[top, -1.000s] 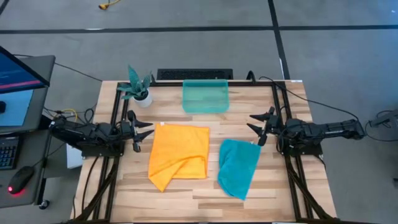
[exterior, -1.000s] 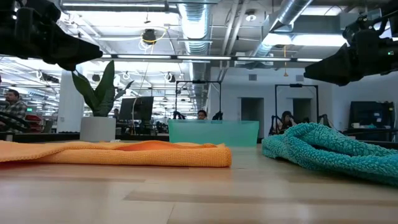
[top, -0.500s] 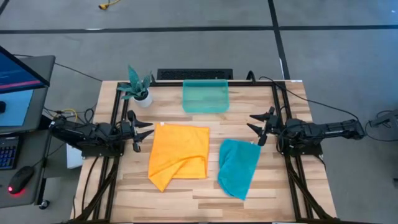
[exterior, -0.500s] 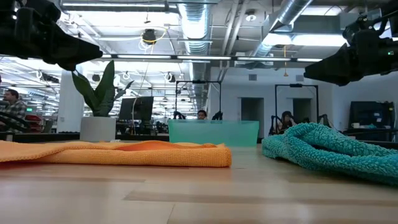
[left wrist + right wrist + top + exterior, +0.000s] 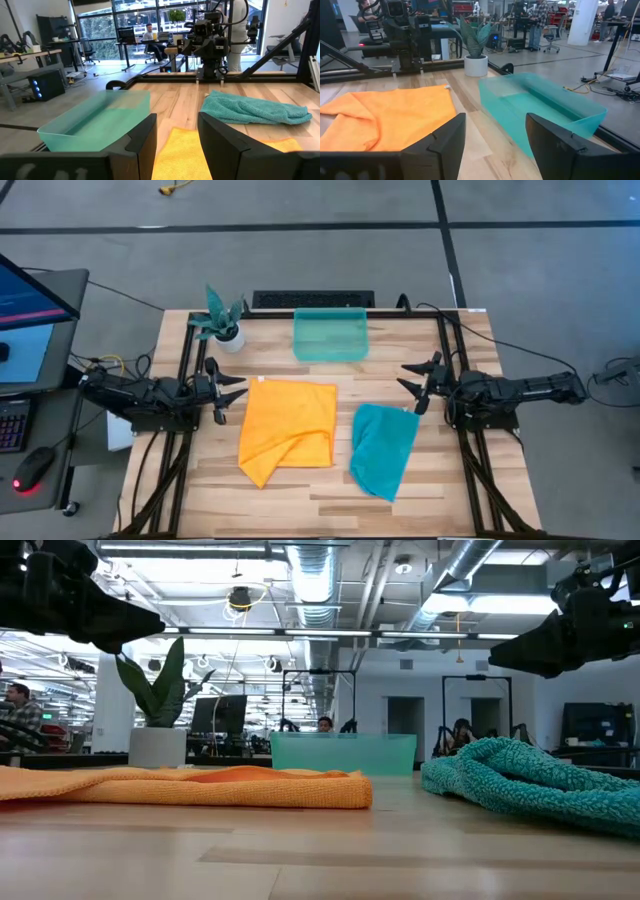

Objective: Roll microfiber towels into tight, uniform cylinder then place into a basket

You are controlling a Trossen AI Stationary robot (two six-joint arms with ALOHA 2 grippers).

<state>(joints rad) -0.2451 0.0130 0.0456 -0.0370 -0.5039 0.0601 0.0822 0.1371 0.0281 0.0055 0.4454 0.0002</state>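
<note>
The orange-yellow towel [image 5: 288,430] lies flat on the table left of centre, one near corner folded over; it also shows in the right wrist view [image 5: 385,120]. The smaller teal-blue towel [image 5: 384,447] lies rumpled to its right, seen too in the left wrist view [image 5: 255,107]. The translucent teal-green basket [image 5: 331,335] stands at the far middle. My left gripper [image 5: 233,392] is open above the table's left edge, beside the orange towel. My right gripper [image 5: 411,383] is open above the right edge, by the teal towel's far corner. Both are empty.
A small teal potted plant [image 5: 220,323] in a white pot stands at the far left corner. Bare wood lies along the near edge [image 5: 320,500] and between the towels and the basket. A monitor and keyboard stand off the table's left.
</note>
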